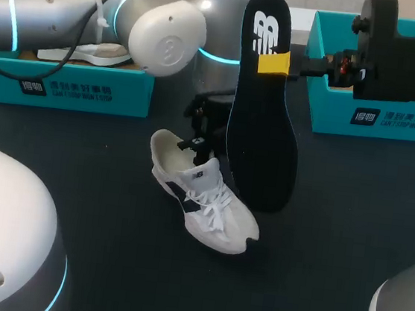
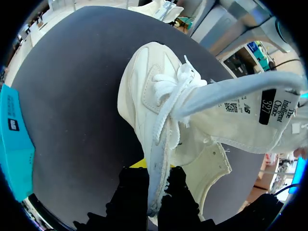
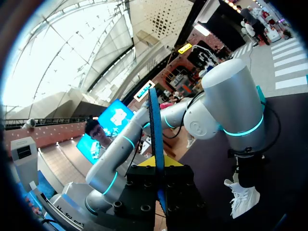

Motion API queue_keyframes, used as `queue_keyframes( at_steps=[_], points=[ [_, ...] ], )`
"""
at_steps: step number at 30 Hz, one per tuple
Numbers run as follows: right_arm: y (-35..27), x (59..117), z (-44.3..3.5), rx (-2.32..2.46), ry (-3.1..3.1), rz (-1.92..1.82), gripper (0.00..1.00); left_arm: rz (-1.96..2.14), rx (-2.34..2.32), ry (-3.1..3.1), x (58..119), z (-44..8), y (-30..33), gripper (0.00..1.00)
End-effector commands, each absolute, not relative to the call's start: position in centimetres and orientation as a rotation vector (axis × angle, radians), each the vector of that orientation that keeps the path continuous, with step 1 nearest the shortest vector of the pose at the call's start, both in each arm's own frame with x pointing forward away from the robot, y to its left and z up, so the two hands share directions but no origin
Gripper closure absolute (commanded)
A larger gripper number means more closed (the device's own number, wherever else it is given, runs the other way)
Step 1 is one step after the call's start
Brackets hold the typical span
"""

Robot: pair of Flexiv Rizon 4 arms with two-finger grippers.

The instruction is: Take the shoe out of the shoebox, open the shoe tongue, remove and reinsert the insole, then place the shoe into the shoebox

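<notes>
While our left tool (image 2: pixel 153 179) pinches the shoe (image 1: pixel 206 204) on the surface (image 1: pixel 79 163), our right tool (image 1: pixel 274 63) clamps the insole (image 1: pixel 261 147) upright beside that shoe.

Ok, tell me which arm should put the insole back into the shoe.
Right, most likely. The right gripper is shut on the insole, upright beside the shoe. The left gripper is shut on the shoe's collar, so it serves better steadying it.

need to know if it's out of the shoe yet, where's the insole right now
In the head view the black insole is held upright over the middle of the table, pinched near its top by the right gripper, just right of the white sneaker.
</notes>
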State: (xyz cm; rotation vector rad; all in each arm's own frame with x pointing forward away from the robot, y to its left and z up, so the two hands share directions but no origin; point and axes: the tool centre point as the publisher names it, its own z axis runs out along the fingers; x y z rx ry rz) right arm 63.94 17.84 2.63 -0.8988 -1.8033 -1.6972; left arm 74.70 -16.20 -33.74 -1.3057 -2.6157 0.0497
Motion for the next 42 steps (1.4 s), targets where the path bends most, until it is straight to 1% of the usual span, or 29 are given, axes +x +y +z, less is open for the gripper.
queue_keyframes(
  at_steps=[1,2,3,4,5,15,26,30,37,42],
  points=[
    [18.2,64.2,2.6,-0.900,-1.805,-1.694,1.00,0.074,-1.336,-2.640,74.2,-33.4,-15.6,1.00],
    [18.2,64.2,2.6,-0.900,-1.805,-1.694,1.00,0.123,-1.472,-2.504,73.9,-33.4,-15.9,1.00],
    [18.2,64.2,2.6,-0.900,-1.805,-1.694,1.00,0.099,-1.465,-2.527,74.0,-33.3,-15.9,1.00],
    [18.2,64.2,2.6,-0.900,-1.805,-1.694,1.00,-0.058,-1.653,-2.437,73.6,-33.4,-16.5,1.00],
    [18.2,64.2,2.6,-0.900,-1.805,-1.694,1.00,0.027,-1.635,-2.402,73.8,-33.4,-16.6,1.00],
    [18.2,64.2,2.6,-0.900,-1.805,-1.694,1.00,-0.126,-1.871,-2.211,75.3,-34.0,-19.6,1.00],
    [18.2,64.2,2.6,-0.900,-1.805,-1.694,1.00,-0.181,-1.902,-2.255,75.2,-34.9,-21.7,1.00],
    [18.2,64.2,2.6,-0.900,-1.805,-1.694,1.00,-0.151,-1.961,-2.171,75.3,-35.3,-22.4,1.00],
    [18.2,64.2,2.6,-0.900,-1.805,-1.694,1.00,-0.233,-1.981,-2.133,75.7,-36.6,-24.5,1.00],
    [18.2,64.2,2.6,-0.900,-1.805,-1.694,1.00,-0.253,-1.954,-2.106,75.3,-37.4,-24.7,1.00]
  ],
)
